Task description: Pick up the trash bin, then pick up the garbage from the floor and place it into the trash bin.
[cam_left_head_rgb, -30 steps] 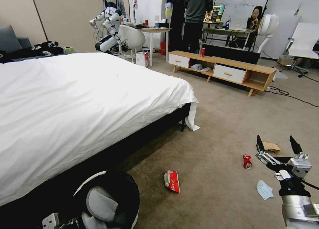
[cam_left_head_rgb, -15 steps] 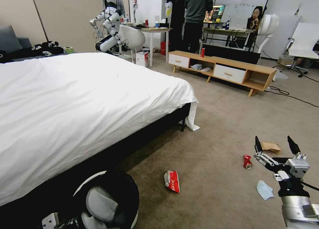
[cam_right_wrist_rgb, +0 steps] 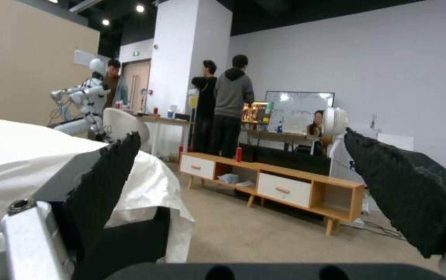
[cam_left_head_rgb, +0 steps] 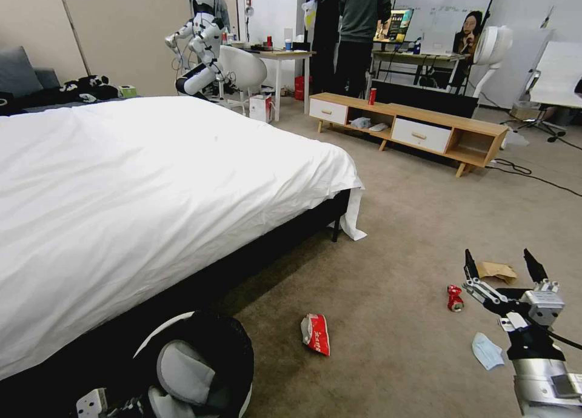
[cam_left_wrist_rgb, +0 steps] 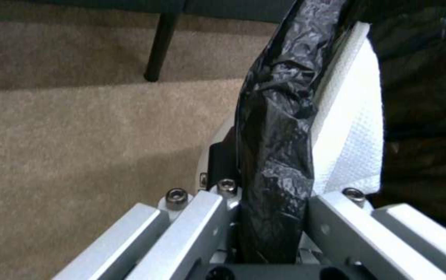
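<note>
right gripper (cam_left_head_rgb: pixel 502 262): two slim black fingers tapering to points, hinged on silver-grey metal linkage bars
right fingers (cam_right_wrist_rgb: pixel 104 182): matte black pads with a rough, grainy foam-like surface and ragged edges
right wrist: boxy grey block with small fittings, black collar below, then a brushed silver cylindrical arm segment
right cable: thin black lead running off the wrist toward the side
left gripper (cam_left_wrist_rgb: pixel 272 217): pale silver-grey flat metal bars, squared edges, dark hex-socket screws at the joints, black base plate with round holes
</note>
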Motion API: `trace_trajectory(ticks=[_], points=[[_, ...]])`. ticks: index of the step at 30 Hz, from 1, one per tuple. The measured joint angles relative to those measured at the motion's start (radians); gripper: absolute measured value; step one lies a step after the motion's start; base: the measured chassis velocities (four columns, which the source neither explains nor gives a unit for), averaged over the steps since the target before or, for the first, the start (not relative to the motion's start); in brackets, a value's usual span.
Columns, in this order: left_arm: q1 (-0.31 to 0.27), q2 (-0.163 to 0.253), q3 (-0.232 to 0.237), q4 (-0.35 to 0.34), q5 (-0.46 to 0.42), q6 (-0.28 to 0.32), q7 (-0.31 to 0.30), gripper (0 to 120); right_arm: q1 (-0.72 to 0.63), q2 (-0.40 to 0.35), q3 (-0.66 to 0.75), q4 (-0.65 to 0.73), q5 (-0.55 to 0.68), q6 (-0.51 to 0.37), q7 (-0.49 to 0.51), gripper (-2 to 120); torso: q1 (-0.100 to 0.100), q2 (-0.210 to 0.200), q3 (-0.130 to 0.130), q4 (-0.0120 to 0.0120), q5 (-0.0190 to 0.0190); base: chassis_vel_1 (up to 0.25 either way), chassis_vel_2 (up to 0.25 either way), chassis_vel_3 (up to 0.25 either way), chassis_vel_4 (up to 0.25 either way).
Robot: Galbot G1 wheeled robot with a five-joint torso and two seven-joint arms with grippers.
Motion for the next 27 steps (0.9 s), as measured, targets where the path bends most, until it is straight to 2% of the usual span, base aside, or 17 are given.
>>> trace_trajectory(ticks=[13, 27], points=[[0.004, 0.0, -0.001, -0.006, 0.0, 0.0, 0.0, 1, -0.003, -0.001, 0.0, 0.001, 0.001, 0.005, 0.0, 100, 0.0, 0.0, 0.0, -0.0001, 0.0001, -0.045, 0.049, 0.046, -0.046], [0.009, 0.0, 0.002, -0.006, 0.001, 0.0, 0.001, 1, -0.003, -0.001, -0.003, 0.001, 0.011, 0.008, 0.002, 100, 0.0, 0.0, 0.0, -0.0001, 0.0001, 0.0, 0.0, 0.0, 0.0]])
